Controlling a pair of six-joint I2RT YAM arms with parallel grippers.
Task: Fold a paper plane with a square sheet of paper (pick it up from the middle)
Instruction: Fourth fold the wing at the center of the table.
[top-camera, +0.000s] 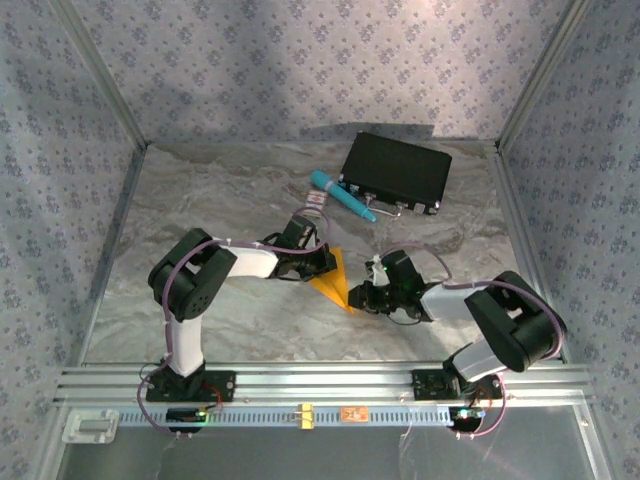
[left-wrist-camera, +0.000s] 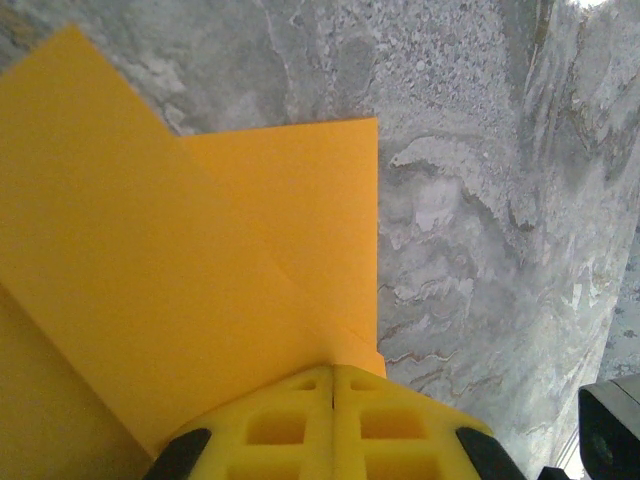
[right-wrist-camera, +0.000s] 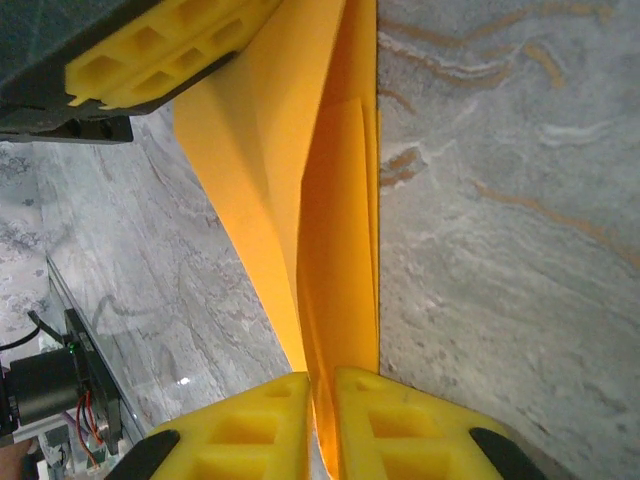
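Top view, paper (top-camera: 336, 281): an orange-yellow pointy shape on the gray tabletop (top-camera: 200, 200). It sits in the middle from left to right, nearer the near edge than the far edge.
Top view, left gripper (top-camera: 321, 264): touches the paper's far left side. From up here its fingers are too small to tell how they stand.
Top view, right gripper (top-camera: 359, 297): touches the paper's near tip. Its fingers are too small to tell as well.
Top view, black case (top-camera: 396, 172): lies flat by the far edge, toward the far right corner, well apart from the paper.
Top view, teal pen (top-camera: 342, 195): just beside the case's left end, between the case and the paper.
Left wrist view, left gripper (left-wrist-camera: 333, 375): its two yellow fingers (left-wrist-camera: 275, 428) are pressed tight together with no gap, pressing down on the paper.
Left wrist view, paper (left-wrist-camera: 150, 250): up close you can see a flap folded over on a slant, which is too small to make out from above. Bare tabletop (left-wrist-camera: 480, 200) lies past its straight right edge.
Right wrist view, right gripper (right-wrist-camera: 322, 385): its yellow fingers (right-wrist-camera: 400, 425) are almost together. The paper sits in the thin slit between them.
Right wrist view, paper (right-wrist-camera: 260, 150): seen from its end, with layers lying close along a long crease. It runs up to the left gripper (right-wrist-camera: 235, 30), which presses down on the other end.
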